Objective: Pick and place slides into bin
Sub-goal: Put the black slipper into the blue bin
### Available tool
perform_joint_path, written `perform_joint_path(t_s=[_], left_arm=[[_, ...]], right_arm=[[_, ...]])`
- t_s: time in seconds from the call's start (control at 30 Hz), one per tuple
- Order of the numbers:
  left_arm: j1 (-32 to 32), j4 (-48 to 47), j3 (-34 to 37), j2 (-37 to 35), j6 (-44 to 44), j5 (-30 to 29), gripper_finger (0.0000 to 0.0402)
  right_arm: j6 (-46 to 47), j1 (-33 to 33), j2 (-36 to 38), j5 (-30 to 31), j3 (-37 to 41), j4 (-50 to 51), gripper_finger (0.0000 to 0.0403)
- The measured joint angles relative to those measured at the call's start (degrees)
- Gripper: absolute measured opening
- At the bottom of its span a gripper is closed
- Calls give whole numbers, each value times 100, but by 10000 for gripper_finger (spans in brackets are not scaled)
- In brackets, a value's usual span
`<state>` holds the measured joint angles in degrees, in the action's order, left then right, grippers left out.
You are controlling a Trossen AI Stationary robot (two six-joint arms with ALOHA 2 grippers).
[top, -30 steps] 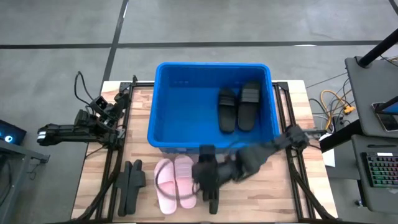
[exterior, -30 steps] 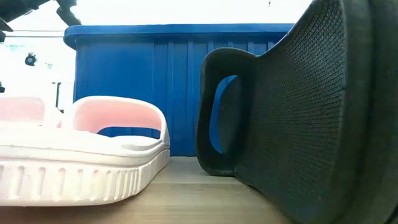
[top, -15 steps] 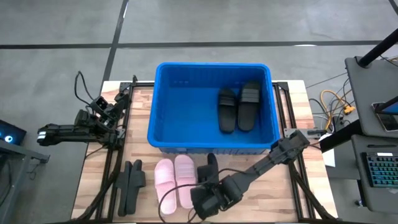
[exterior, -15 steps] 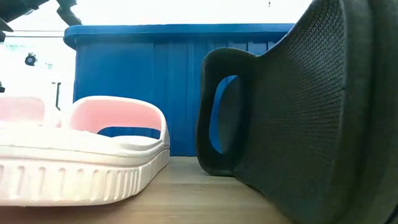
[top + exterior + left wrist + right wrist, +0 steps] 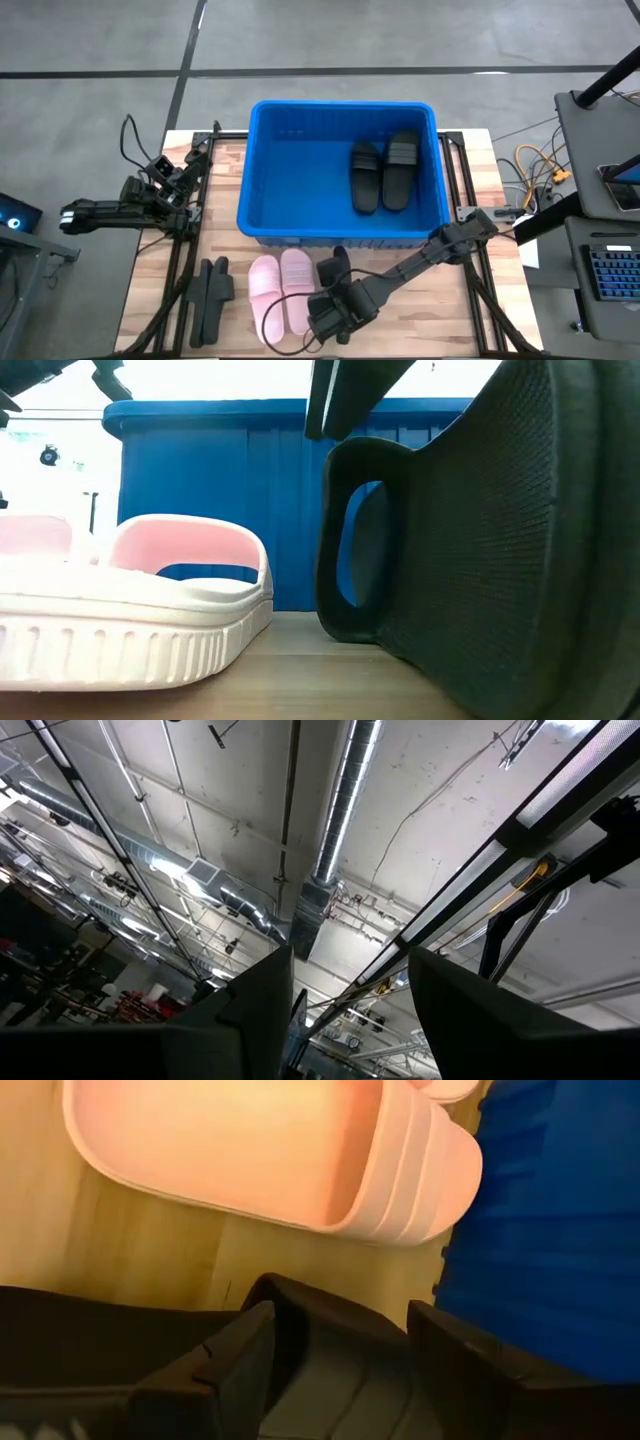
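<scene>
The bin (image 5: 262,170) is made of bright blue plastic, smooth, with ribbed walls. The pink slides (image 5: 130,625) are moulded from matt foam-like material, with a grooved sole edge. A fine pebbled, matt texture is shown by the black slide (image 5: 480,550). The table (image 5: 225,170) is of pale, smooth wood planks.
</scene>
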<state>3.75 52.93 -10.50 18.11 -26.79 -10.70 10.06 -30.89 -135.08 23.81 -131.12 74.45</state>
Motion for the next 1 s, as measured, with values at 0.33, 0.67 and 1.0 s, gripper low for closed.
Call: perform_joint_path(t_s=[0.33, 0.67, 1.0], left_arm=[[0, -2, 0, -5, 0, 16, 183], [0, 0, 0, -17, 3, 14, 183], [-2, 0, 0, -17, 9, 11, 183]], right_arm=[[-459, 56, -193, -163, 289, 88, 219], [-472, 52, -195, -150, 318, 772, 194], [-115, 113, -177, -261, 467, 849, 16]])
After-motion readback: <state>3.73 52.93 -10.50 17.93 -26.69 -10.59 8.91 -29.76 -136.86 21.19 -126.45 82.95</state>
